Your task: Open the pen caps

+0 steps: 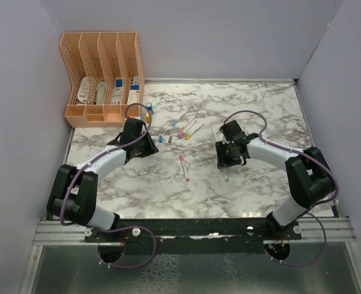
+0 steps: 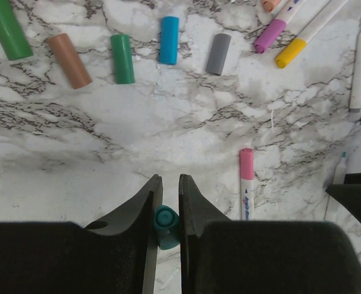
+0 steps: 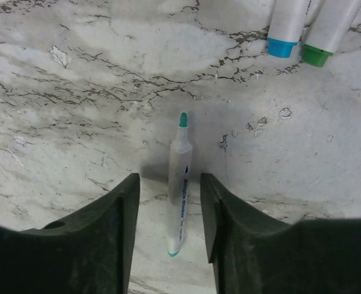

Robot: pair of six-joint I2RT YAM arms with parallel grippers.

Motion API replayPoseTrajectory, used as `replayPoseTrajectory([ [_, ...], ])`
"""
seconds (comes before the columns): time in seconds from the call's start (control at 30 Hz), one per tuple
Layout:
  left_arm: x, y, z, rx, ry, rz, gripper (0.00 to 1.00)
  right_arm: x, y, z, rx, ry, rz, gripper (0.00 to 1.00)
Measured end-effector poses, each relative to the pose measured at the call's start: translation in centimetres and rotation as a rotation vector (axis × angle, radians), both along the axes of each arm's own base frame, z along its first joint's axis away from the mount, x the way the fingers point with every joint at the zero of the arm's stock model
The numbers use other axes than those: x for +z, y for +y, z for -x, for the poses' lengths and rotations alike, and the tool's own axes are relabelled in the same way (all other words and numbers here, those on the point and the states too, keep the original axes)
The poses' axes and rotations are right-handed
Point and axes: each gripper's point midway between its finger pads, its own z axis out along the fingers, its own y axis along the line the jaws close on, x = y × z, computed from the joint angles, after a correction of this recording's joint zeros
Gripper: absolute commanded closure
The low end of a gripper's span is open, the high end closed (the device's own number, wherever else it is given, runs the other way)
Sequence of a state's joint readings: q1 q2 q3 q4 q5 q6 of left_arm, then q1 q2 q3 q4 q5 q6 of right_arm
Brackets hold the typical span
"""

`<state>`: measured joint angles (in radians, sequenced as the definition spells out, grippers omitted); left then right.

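Left wrist view: your left jaws are pinched tight on a teal cap (image 2: 166, 225), five loose caps (image 2: 122, 58) lined up ahead on the bench (image 2: 168, 122), a little toward its left edge. Your right jaws stand partly open astride an uncapped teal-tipped pen (image 3: 180, 184) lying flat, gripping nothing.

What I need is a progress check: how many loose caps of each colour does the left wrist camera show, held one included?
green caps: 2, one cut off at the edge
brown cap: 1
blue cap: 1
grey cap: 1
teal cap, pinched in the left gripper: 1
Total: 6
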<state>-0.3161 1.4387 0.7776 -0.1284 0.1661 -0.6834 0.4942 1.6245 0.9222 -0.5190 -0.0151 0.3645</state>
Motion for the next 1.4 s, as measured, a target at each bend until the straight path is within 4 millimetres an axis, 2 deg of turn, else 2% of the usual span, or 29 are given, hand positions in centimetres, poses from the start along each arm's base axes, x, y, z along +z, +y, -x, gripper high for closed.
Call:
replayPoseTrajectory([
  [0.23,-1.8,1.2,0.7,-0.002,0.046,-0.081,1.00,0.4,0.2,-0.5,0.012,-0.022,-0.006,0.44],
  [0.33,-2.1,1.9,0.9,0.003,0.054,-0.117,0.97,1.6,0.8,-1.4,0.039,-0.065,-0.016,0.44],
  [0.4,-2.4,2.3,1.0,0.008,0.059,-0.138,0.91,2.8,1.6,-2.6,0.068,-0.112,-0.030,0.43],
  [0.57,-3.4,3.3,1.1,0.018,0.083,-0.165,0.75,6.4,5.8,-4.6,0.179,-0.231,-0.083,0.43],
  [0.67,-4.3,3.7,1.6,0.021,0.108,-0.179,0.69,7.3,9.0,-4.7,0.254,-0.263,-0.117,0.43],
  [0.77,-4.8,4.1,2.0,0.024,0.125,-0.188,0.68,6.5,11.9,-4.0,0.318,-0.255,-0.129,0.43],
  [0.87,-4.8,4.3,2.0,0.029,0.126,-0.189,0.68,4.9,13.7,-2.7,0.367,-0.221,-0.118,0.43],
  [0.93,-4.8,4.4,2.0,0.029,0.126,-0.191,0.63,3.9,14.6,-2.0,0.386,-0.198,-0.110,0.43],
  [1.07,-4.7,4.6,1.9,0.031,0.122,-0.192,0.53,2.9,15.4,-0.9,0.402,-0.172,-0.103,0.43],
  [1.2,-4.3,5.0,2.1,0.042,0.122,-0.198,0.42,2.8,15.6,-1.0,0.394,-0.168,-0.104,0.43],
  [1.3,-3.2,5.2,2.1,0.053,0.101,-0.200,0.28,2.5,15.7,-1.0,0.394,-0.165,-0.100,0.43],
  [1.4,-0.9,5.2,1.4,0.070,0.039,-0.182,0.24,1.8,16.0,-0.6,0.405,-0.151,-0.093,0.44],
])
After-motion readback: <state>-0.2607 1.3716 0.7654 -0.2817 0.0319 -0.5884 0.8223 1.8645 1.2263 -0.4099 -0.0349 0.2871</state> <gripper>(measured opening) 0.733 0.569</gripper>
